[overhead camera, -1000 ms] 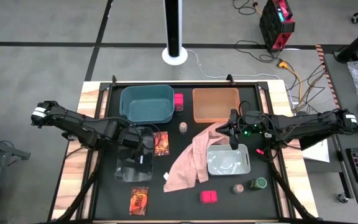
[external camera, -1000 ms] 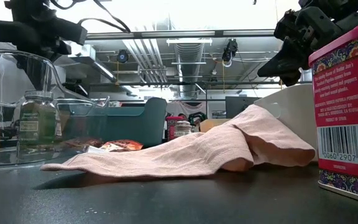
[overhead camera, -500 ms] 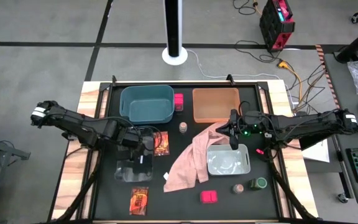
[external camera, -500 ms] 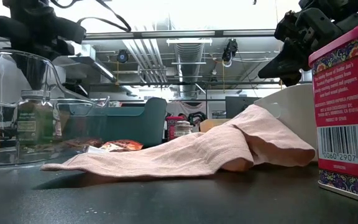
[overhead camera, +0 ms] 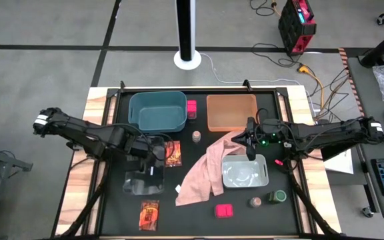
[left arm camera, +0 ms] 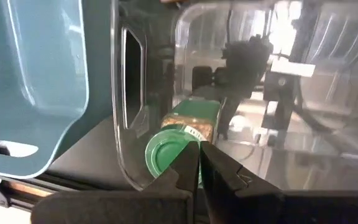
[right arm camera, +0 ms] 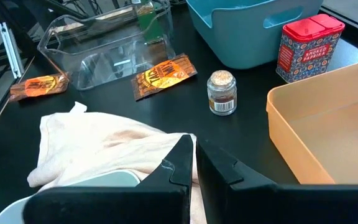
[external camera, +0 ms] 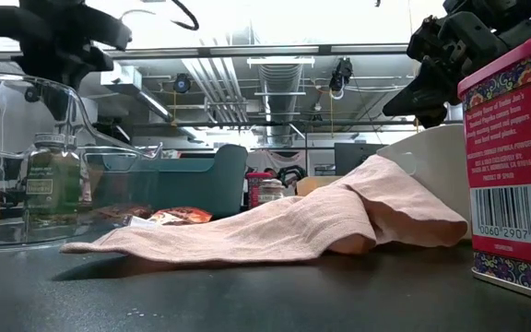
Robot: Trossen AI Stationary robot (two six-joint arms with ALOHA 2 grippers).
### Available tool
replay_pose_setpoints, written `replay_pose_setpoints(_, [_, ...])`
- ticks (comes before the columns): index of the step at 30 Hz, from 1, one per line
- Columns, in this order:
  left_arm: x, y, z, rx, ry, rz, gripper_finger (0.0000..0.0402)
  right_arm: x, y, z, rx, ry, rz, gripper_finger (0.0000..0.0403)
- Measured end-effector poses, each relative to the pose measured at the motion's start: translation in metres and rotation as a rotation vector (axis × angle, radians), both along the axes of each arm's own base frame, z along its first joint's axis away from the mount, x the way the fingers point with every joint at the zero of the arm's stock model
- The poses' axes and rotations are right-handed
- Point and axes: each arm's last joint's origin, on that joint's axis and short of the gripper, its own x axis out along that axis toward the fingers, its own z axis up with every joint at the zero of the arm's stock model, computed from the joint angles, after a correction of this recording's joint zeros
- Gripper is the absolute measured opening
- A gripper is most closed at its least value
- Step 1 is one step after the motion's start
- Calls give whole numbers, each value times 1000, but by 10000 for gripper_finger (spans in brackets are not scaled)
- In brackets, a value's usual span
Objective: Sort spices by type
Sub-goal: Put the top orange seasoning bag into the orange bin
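While the left hand hangs over the clear bin on the left side of the desk, its fingers are pressed together with nothing between them, and a green-lidded jar stands upright inside that bin just beneath them. Over on the right, the right hand sits above the far edge of the grey bin, fingers likewise closed and empty, with the pink cloth draped off that bin's left side. One packet lies just right of the clear bin, another packet at the near edge. A small jar stands between the teal bin and the orange bin, with a pink box right beside the teal one. Along the near edge sit a second pink box, a brownish jar and another green-lidded jar.
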Motion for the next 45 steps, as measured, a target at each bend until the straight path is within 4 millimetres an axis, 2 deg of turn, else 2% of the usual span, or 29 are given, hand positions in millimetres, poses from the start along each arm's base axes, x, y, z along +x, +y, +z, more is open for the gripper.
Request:
replay_pose_setpoints(6, [9, -7, 13, 34, -138, 12, 0, 0, 0, 0, 7, -1, -3, 13])
replay_pose_setpoints(12, [20, -31, 21, 115, -357, -128, 0, 1, 1, 2, 35, -7, -2, 13])
replay_pose_setpoints(16, [21, -53, 26, 212, -496, -225, 0, 4, 6, 13, 42, -42, 57, 13])
replay_pose_setpoints(21, [14, -74, 29, 406, -624, -259, 0, 15, 17, 32, 19, -74, 127, 13])
replay_pose_setpoints(25, [9, -82, 26, 498, -685, -258, 0, 34, 28, 44, -5, -65, 189, 13])
replay_pose_setpoints(32, [9, -86, 21, 445, -711, -232, 0, 75, 39, 63, -6, 43, 227, 13])
replay_pose_setpoints(40, [9, -100, -3, 462, -793, -374, 0, 120, 43, 70, -54, 192, 254, 13])
replay_pose_setpoints(45, [6, -97, -17, 472, -907, -416, 0, 147, 45, 75, -133, 192, 301, 13])
